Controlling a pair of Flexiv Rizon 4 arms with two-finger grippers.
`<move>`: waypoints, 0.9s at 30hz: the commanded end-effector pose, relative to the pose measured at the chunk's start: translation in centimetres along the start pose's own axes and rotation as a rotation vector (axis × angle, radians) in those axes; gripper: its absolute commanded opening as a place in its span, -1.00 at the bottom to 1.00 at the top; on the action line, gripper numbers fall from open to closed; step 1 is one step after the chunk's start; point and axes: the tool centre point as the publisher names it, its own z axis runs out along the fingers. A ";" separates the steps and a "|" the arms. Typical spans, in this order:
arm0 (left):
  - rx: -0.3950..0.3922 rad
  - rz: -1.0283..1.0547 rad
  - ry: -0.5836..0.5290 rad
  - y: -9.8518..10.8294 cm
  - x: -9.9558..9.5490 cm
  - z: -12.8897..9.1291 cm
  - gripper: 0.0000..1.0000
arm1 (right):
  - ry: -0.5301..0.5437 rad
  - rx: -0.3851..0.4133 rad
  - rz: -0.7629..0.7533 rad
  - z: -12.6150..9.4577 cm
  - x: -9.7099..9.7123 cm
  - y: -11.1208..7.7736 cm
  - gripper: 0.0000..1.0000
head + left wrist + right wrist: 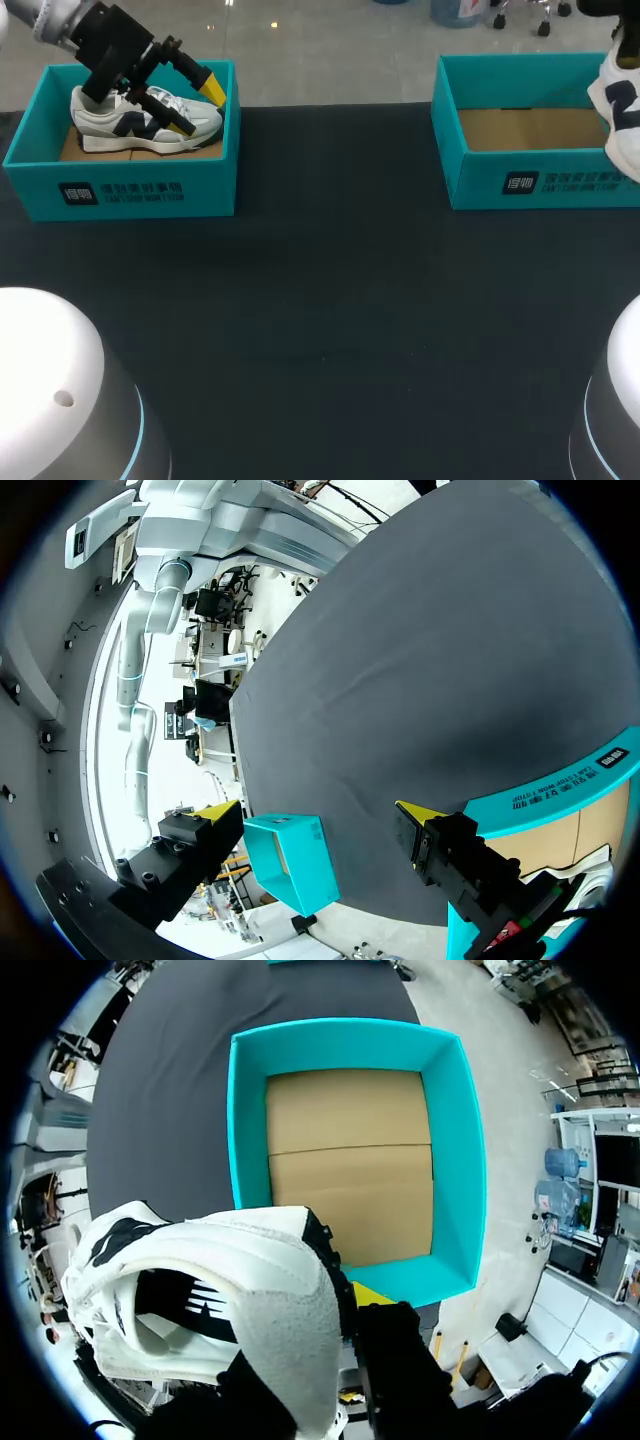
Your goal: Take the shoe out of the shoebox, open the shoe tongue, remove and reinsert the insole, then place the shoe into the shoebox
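A white sneaker with dark markings [150, 120] lies in the left teal shoebox [120, 190]. My left gripper [196, 105] hangs open just above its toe end, touching nothing. In the left wrist view the left gripper [315, 815] spreads wide over the box's rim [560, 790], and the shoe [592, 882] barely shows. A second white sneaker [622, 110] hangs above the right end of the right teal shoebox [520, 180]. My right gripper [350, 1305] is shut on this sneaker [200, 1300] at its heel collar. Below it is the right shoebox [350, 1150], holding only its cardboard floor.
The dark table mat [330, 300] stretches between and in front of the two boxes. The far shoebox [290, 865] shows between the left gripper's fingers in the left wrist view. Both arm bases sit at the near corners.
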 end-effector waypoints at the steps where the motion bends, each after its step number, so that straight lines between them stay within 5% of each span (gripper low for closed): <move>1: 0.000 0.000 0.004 -0.1 0.0 -0.1 1.00 | 0.008 0.008 -0.023 0.2 -0.2 -1.4 -1.00; 10: 0.000 0.000 0.004 -0.1 0.0 -0.1 1.00 | 0.056 0.019 0.088 1.5 0.0 -3.3 -1.00; 19: 0.000 0.000 0.004 -0.1 0.0 -0.1 1.00 | 0.148 -0.086 1.000 1.3 0.5 -5.7 -1.00; 27: 0.000 0.000 0.004 -0.1 0.0 -0.1 1.00 | 0.206 -0.181 1.428 1.8 1.7 -6.5 -1.00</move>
